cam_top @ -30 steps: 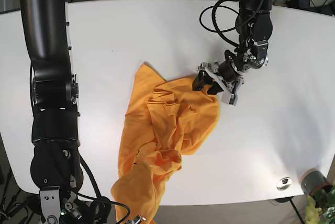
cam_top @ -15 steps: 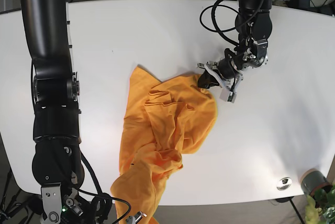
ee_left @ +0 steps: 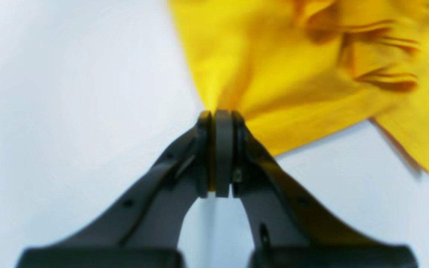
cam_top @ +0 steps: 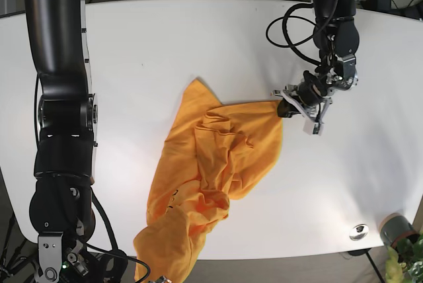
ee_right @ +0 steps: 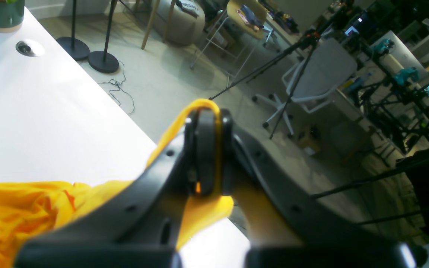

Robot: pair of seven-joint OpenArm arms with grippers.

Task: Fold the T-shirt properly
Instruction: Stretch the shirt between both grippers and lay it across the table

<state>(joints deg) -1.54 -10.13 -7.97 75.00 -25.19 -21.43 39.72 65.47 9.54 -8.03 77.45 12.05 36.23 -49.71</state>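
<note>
— Two corners of the shirt (cam_top: 211, 170), are they both in your grip?

— Yes. The shirt lies crumpled in the middle of the table (cam_top: 132, 51), and its near end is held up high by my right gripper. My left gripper (ee_left: 216, 123) is closed tight on one corner at the far side; in the left wrist view the yellow cloth comes straight out from between the pads. My right gripper (ee_right: 209, 123) is also pressed together on cloth, with a yellow fold going over the tip of one finger, and it is past the near edge of the table.

— What is the step now, you think?

— I judge it is to stretch the shirt flat before any fold. The middle is full of wrinkles, so I should move my two grippers apart along the length, slowly, until the cloth goes straight.

— What to be careful of?

— Not to pull too hard, I think; the left grip holds only a small piece of cloth and it could slip out. Also I should bring the raised end down to the table first.
</note>
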